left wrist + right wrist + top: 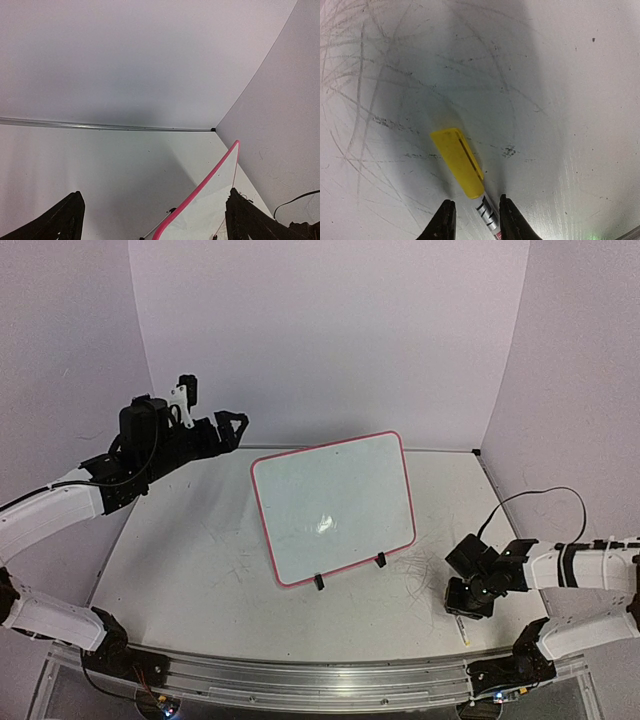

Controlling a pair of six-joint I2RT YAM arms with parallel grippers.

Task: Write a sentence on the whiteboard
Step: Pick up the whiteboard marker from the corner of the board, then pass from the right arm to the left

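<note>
The whiteboard stands tilted on two black clip feet at the table's middle, its pink-framed face blank; no sentence shows on it. Its top corner appears in the left wrist view as the whiteboard. My left gripper hovers high to the left of the board, the left gripper wide open and empty. A marker with a yellow cap and silver barrel lies on the table. My right gripper is down over it, jaws narrow on either side of the barrel with a gap still showing. From above, the right gripper sits right of the board with the marker under it.
Grey scribble marks cover the tabletop around the marker. A black cable loops above the right arm. White walls close in the back and sides, and a metal rail runs along the near edge.
</note>
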